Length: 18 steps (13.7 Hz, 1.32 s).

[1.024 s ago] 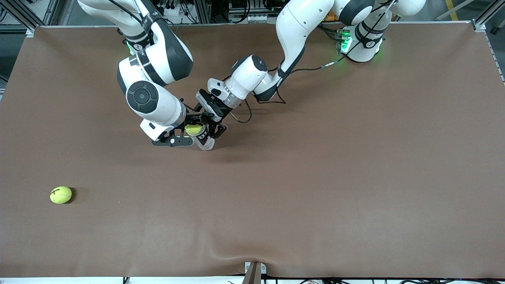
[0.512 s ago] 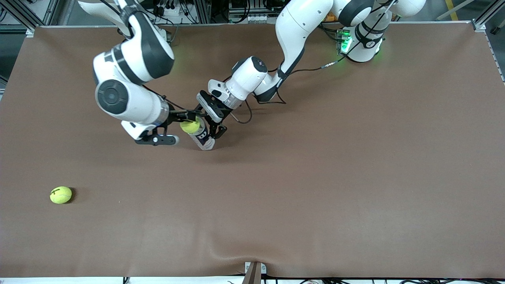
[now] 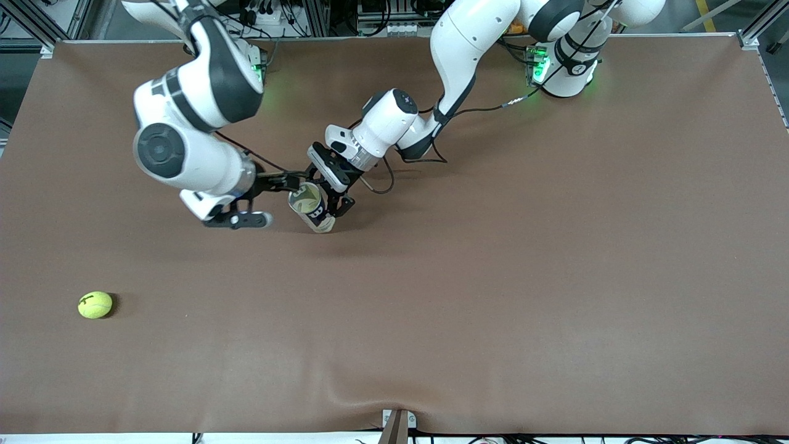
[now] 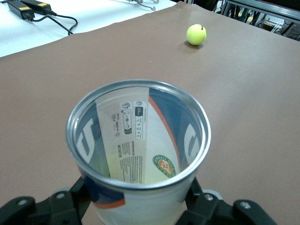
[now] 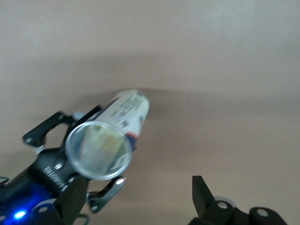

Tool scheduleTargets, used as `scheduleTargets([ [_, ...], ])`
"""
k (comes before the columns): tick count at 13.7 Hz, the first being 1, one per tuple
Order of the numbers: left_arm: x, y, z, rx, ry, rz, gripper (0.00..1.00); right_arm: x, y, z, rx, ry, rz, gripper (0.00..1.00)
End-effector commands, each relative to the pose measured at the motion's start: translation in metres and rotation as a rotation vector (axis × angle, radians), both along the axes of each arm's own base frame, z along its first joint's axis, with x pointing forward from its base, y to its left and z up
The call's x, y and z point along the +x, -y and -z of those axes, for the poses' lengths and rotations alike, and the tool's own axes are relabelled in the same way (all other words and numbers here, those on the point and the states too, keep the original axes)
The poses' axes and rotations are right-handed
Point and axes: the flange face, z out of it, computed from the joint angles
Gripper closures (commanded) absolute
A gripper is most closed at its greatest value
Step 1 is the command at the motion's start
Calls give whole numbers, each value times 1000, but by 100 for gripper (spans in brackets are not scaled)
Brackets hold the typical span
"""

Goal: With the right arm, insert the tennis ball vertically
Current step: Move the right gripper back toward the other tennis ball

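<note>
My left gripper (image 3: 327,196) is shut on a clear tennis ball can (image 3: 310,209) with a blue and white label, and holds it tilted with its open mouth up. In the left wrist view the can (image 4: 140,140) fills the frame between the jaws of the left gripper (image 4: 138,208); I see only the label inside it, no ball. My right gripper (image 3: 265,200) is open and empty beside the can's mouth, toward the right arm's end. In the right wrist view the right gripper (image 5: 138,199) is spread wide, with the can (image 5: 110,138) off to one side.
A loose yellow tennis ball (image 3: 95,304) lies on the brown table cover (image 3: 493,277) near the right arm's end, nearer to the front camera. It also shows in the left wrist view (image 4: 196,34). A cable loops beside the left wrist (image 3: 382,182).
The right gripper was by a yellow ball at the can's mouth. It has drawn back toward the right arm's end, and that ball no longer shows. The left gripper and can stayed put.
</note>
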Motion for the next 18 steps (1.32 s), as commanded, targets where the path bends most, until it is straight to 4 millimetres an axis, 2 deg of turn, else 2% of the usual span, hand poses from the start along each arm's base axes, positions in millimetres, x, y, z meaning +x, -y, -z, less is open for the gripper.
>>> scheduleTargets([
  [1,-1,3,5,-12,-8,-18,25,41,138,-16,84,63,-18,0],
  [2,-1,3,5,-12,-7,-19,25,46,168,-21,64,89,-31,0],
  [3,-1,2,5,-12,-6,-20,25,56,190,-29,-33,120,-57,0],
  [5,-1,2,4,-14,-5,-21,25,76,219,-26,-219,135,-113,0],
  [6,-1,2,5,-12,-6,-20,25,85,230,-23,-259,138,-117,0],
  [7,-1,2,5,-13,-5,-20,25,94,250,-22,-263,144,-84,0],
  [9,-1,2,5,-13,-5,-20,30,105,299,-5,-254,155,-24,0],
  [11,-1,2,5,-13,-5,-20,29,119,318,0,-260,256,-67,0],
  [13,-1,2,6,-11,-6,-20,28,119,355,26,-258,237,-32,0],
  [14,-1,2,6,-11,-6,-20,26,123,365,37,-261,247,-22,0],
  [15,-1,2,6,-11,-6,-20,22,125,382,39,-268,290,1,0],
  [18,-1,2,8,-10,-7,-21,20,130,418,80,-265,329,-55,0],
])
